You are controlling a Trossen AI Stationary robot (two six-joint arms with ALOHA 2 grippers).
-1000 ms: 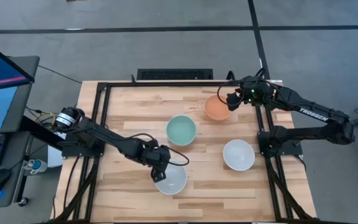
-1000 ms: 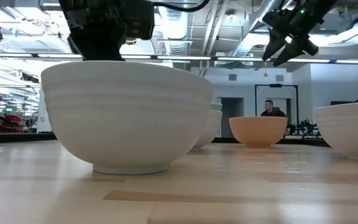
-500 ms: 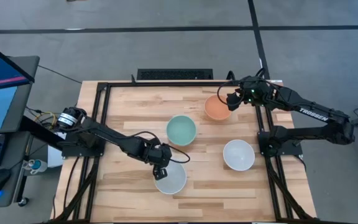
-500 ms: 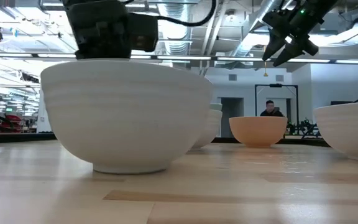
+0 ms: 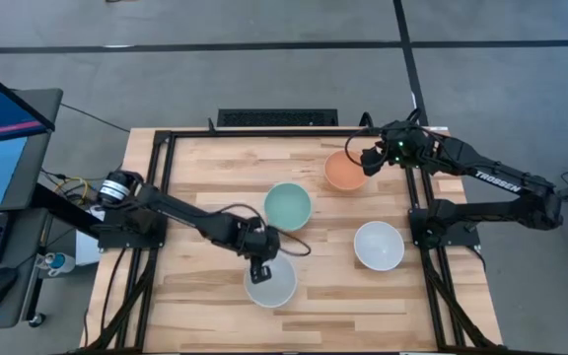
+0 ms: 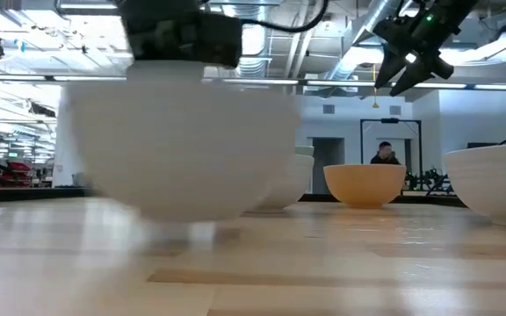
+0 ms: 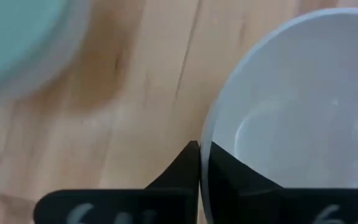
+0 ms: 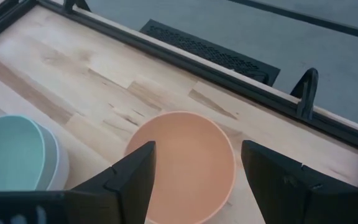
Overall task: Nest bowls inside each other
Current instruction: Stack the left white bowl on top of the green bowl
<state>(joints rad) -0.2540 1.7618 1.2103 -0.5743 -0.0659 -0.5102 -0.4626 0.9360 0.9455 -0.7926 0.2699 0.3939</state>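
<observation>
High view: left gripper [image 5: 261, 268] at the far rim of the front white bowl [image 5: 270, 283], jaws pinched on that rim, likely for carrying. Mint green bowl [image 5: 288, 205] just beyond, on open table [image 5: 195, 168]. Right gripper [image 5: 368, 158] hovering at the edge of the orange bowl [image 5: 344, 172], close to the black frame [image 5: 264, 131]. Second white bowl [image 5: 379, 245] apart, unobstructed.

Low view: front white bowl seemingly just clear of the table.

Left wrist view: one finger [image 7: 182, 165] outside the rim, the other inside; narrow grip, slip risk.

Right wrist view: jaws wide, empty, orange bowl between and below. Mint green bowl already seated in an outer white bowl [image 8: 56, 163]; plausibly the stack to drop into.
</observation>
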